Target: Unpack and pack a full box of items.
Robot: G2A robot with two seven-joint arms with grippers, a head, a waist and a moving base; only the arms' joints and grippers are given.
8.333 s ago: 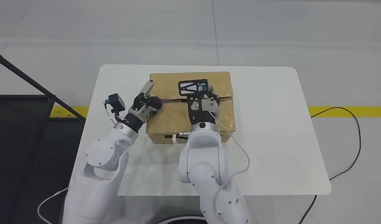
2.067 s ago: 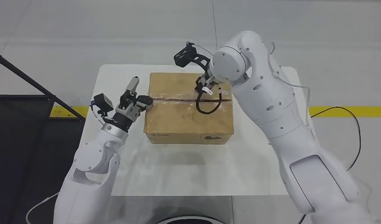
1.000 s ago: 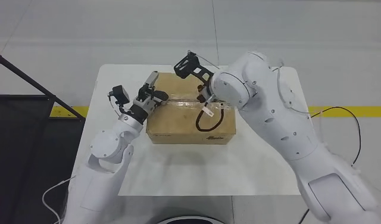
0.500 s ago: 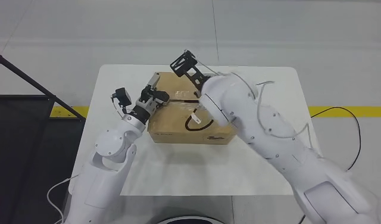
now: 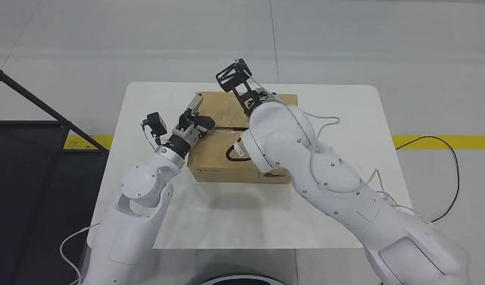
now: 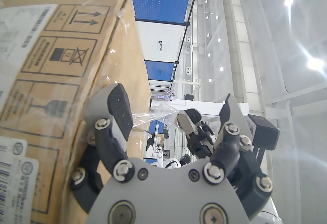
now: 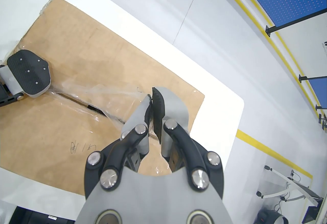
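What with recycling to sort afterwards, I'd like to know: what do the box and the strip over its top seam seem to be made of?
The box looks like brown cardboard, matte, with raw flap edges and printed handling symbols. The strip is likely clear plastic tape, glossy: it wrinkles, glints and shows the cardboard through where the right pincer pinches it.

counts | cardboard box [image 5: 212,162] x1 | table [image 5: 341,133] x1 | clear tape strip [image 7: 102,93] x1 | end effectors x2: left end effector [image 6: 173,105], right end effector [image 7: 150,97]
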